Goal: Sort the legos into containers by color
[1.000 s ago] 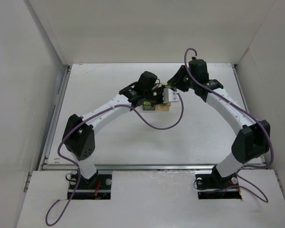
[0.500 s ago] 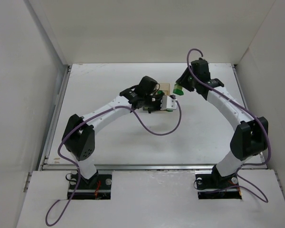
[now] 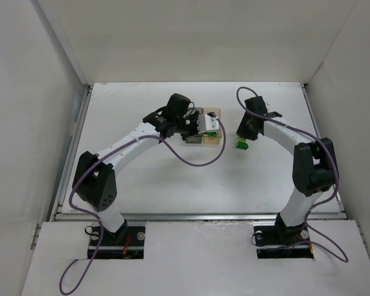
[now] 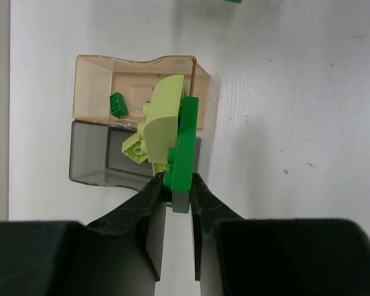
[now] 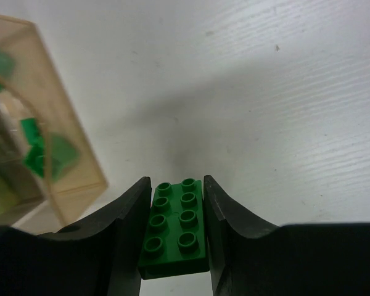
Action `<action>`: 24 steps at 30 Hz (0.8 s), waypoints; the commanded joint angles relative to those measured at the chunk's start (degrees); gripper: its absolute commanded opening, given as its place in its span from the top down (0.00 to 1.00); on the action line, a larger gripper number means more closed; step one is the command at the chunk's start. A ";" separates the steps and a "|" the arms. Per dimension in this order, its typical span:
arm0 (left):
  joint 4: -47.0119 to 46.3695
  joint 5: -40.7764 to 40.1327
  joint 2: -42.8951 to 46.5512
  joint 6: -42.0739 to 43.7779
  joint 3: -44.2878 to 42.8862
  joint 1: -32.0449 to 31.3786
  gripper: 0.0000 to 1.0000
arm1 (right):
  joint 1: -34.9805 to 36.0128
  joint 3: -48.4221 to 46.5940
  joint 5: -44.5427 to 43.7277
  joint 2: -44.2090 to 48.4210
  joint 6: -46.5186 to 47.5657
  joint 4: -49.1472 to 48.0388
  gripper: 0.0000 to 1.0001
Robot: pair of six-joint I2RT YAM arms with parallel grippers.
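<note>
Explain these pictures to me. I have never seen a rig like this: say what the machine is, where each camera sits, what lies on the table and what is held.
The machine is two robot arms, a left arm and a right arm, bolted at the near edge of a white table. Each ends in a two-finger gripper. The wide picture is taken from above and behind them. The other two come from small cameras on the wrists.

On the table stand two joined see-through boxes, an amber box and a grey box. A small green brick lies in the amber one.

The left gripper is shut on a bright green brick with pale yellow-green pieces stuck to it, over the boxes. The right gripper is shut on a green eight-stud brick, apart from the boxes.
</note>
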State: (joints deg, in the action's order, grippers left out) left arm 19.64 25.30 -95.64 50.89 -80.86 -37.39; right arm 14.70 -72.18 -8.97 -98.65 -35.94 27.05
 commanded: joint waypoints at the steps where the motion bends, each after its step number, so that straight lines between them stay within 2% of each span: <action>1: -2.57 -2.35 3.35 -0.71 2.01 -0.32 1.00 | -0.02 0.73 0.80 -4.17 3.24 1.87 0.98; 3: -3.81 -4.54 3.88 -0.71 2.54 -0.32 1.00 | -0.02 0.73 0.80 -5.58 3.86 1.87 0.90; 4: -4.34 -5.25 3.88 -0.71 3.07 -0.32 1.00 | -0.02 0.73 0.80 -5.59 3.86 1.87 0.79; 7: -5.14 -6.92 4.40 0.95 3.08 -0.32 1.00 | -0.02 -0.76 0.80 -6.11 5.70 3.01 0.54; 8: -5.14 -6.93 4.40 0.96 3.60 -0.32 1.00 | -0.02 -0.77 0.80 -6.11 6.23 3.01 0.35; 10: -5.14 -6.93 4.40 1.75 3.60 -0.32 1.00 | -0.02 -2.96 2.37 -5.59 8.51 4.41 0.23; 11: -4.61 -6.93 4.40 3.23 3.60 -0.32 1.00 | -0.02 -3.75 3.69 -5.06 9.39 5.03 0.09; 12: -4.61 -6.93 4.93 3.77 3.60 -0.32 1.00 | -0.02 -5.50 3.70 -4.36 10.10 5.64 0.00; 16: -3.47 -6.40 4.93 5.62 3.60 -0.32 1.00 | 0.59 -8.75 6.50 2.04 12.91 7.76 0.00; 20: -3.46 -5.88 4.93 6.15 3.60 -0.32 1.00 | 0.59 -9.47 17.91 9.17 14.49 3.21 0.00; 24: -4.70 -5.88 3.80 6.15 2.46 -1.54 1.00 | 1.73 -10.00 36.71 7.09 13.98 -2.59 0.00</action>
State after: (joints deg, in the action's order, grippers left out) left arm 16.49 18.57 -93.78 56.10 -77.58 -37.78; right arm 15.14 -80.82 12.14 -89.32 -23.18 30.44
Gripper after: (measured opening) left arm 0.147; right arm 0.998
